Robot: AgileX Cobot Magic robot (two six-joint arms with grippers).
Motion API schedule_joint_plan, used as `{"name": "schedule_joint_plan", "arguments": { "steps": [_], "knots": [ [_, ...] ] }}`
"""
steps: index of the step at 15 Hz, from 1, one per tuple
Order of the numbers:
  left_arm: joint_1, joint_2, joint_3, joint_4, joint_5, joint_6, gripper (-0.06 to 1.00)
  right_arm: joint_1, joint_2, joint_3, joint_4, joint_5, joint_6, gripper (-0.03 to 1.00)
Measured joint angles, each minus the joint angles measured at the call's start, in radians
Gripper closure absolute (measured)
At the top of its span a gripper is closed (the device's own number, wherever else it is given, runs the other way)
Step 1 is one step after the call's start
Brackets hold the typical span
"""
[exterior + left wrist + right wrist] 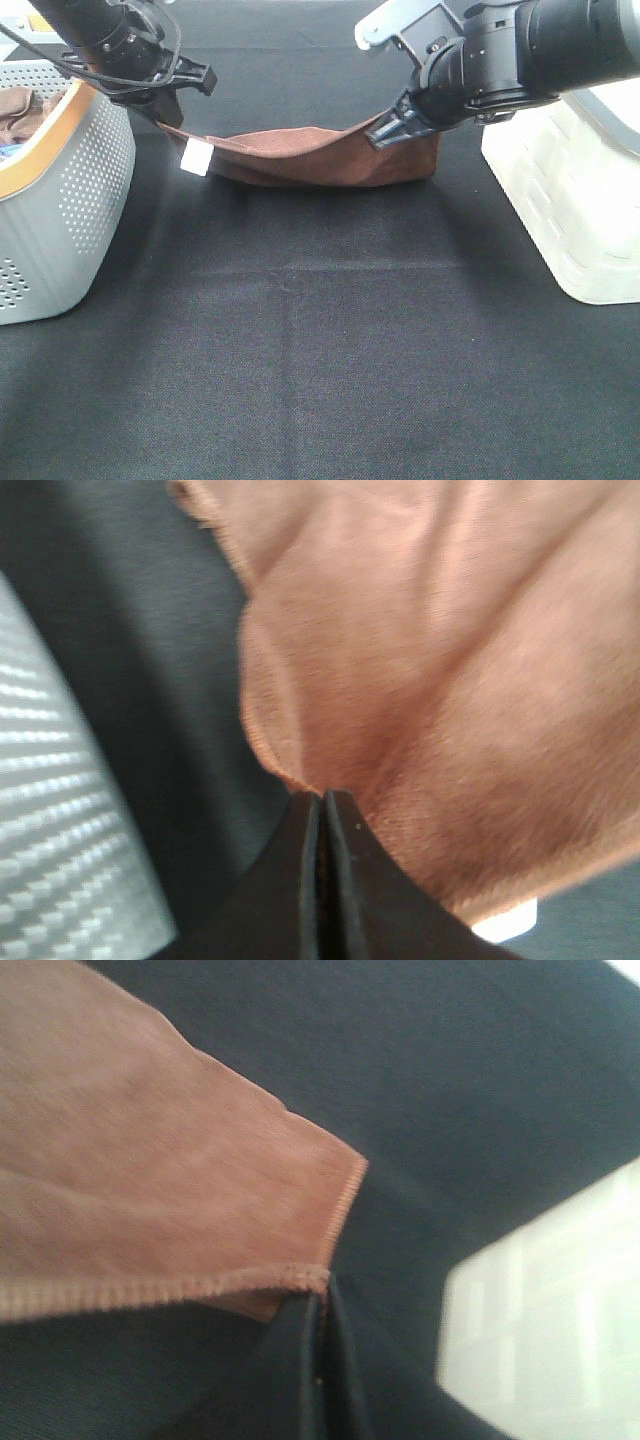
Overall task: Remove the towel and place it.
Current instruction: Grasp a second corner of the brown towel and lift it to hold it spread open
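The rust-brown towel (pixel 320 158) hangs stretched between my two grippers above the black table, sagging in the middle, its lower fold near the cloth surface. A white tag (pixel 197 158) dangles at its left corner. My left gripper (pixel 166 108) is shut on the towel's left corner, beside the grey basket. The right gripper (pixel 383 134) is shut on the right corner. In the left wrist view the towel (pixel 450 680) spreads out from the pinched left gripper (pixel 322 802). The right wrist view shows the stitched hem of the towel (pixel 150 1190) clamped at the right gripper (pixel 320 1295).
A grey perforated basket (pixel 60 200) with a tan rim stands at the left edge, a darker brown cloth (pixel 25 108) bunched inside. A white plastic crate (pixel 570 190) stands at the right. Black cloth (pixel 320 360) covers the table.
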Motion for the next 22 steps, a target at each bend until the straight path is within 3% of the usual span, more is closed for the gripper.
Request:
{"name": "schedule_joint_plan", "arguments": {
  "steps": [4,5,6,12,15,18,20,22],
  "knots": [
    [0.0,0.0,0.0,-0.023,0.042,0.021,0.94,0.0,-0.008,0.041,-0.001,0.225,0.087,0.97],
    [0.0,0.0,0.0,-0.023,0.042,0.021,0.94,0.0,-0.008,0.041,-0.001,0.225,0.087,0.97],
    [0.0,0.0,0.0,-0.024,0.056,0.029,0.94,0.002,-0.018,0.117,-0.001,0.364,0.089,0.97],
    [0.0,0.0,0.0,-0.025,0.057,0.029,0.94,0.003,-0.089,0.203,-0.001,0.376,0.098,0.97],
    [0.0,0.0,0.0,-0.027,0.06,0.029,0.94,0.003,-0.124,0.203,-0.002,0.29,-0.041,0.97],
    [0.0,0.0,0.0,-0.027,0.062,0.029,0.94,0.006,-0.125,0.203,-0.002,0.121,-0.242,0.97],
    [0.0,0.0,0.0,-0.027,0.062,0.029,0.94,0.007,-0.128,0.203,-0.001,0.013,-0.281,0.97],
    [0.0,0.0,0.0,-0.028,0.062,0.029,0.94,0.014,-0.136,0.203,-0.001,-0.006,-0.254,0.97]
  ]
}}
